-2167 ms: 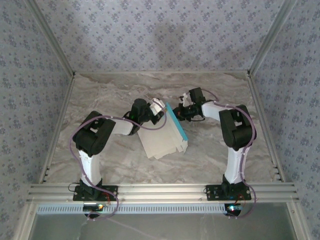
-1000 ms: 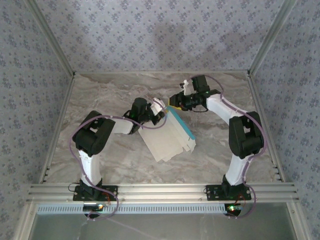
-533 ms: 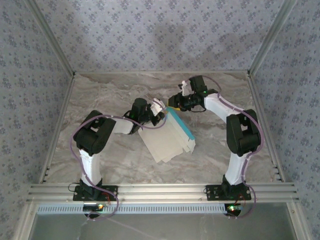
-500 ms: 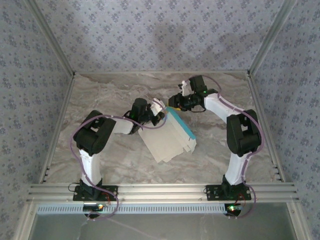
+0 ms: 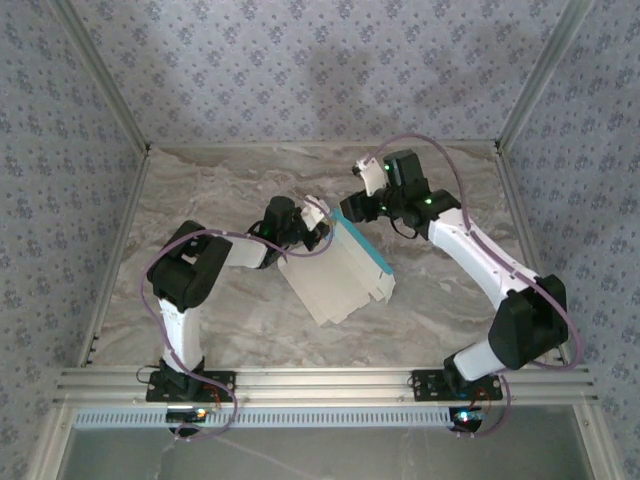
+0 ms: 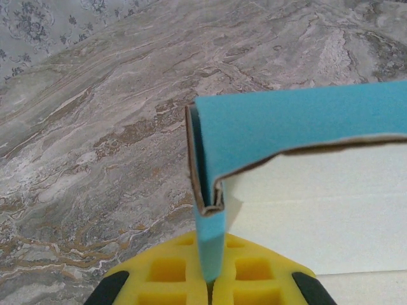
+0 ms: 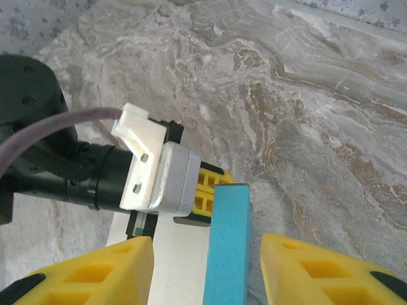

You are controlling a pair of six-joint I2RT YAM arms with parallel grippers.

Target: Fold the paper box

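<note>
Paper box [image 5: 335, 285] blue, beige; table [image 5: 260, 335] grey-brown marble; walls [image 5: 300, 70] floral grey.

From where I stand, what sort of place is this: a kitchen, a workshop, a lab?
Most likely a robot test booth: a marble-print table boxed in by wallpapered panels, a left arm and a right arm bolted to a metal rail, and a paper box between them.
</note>
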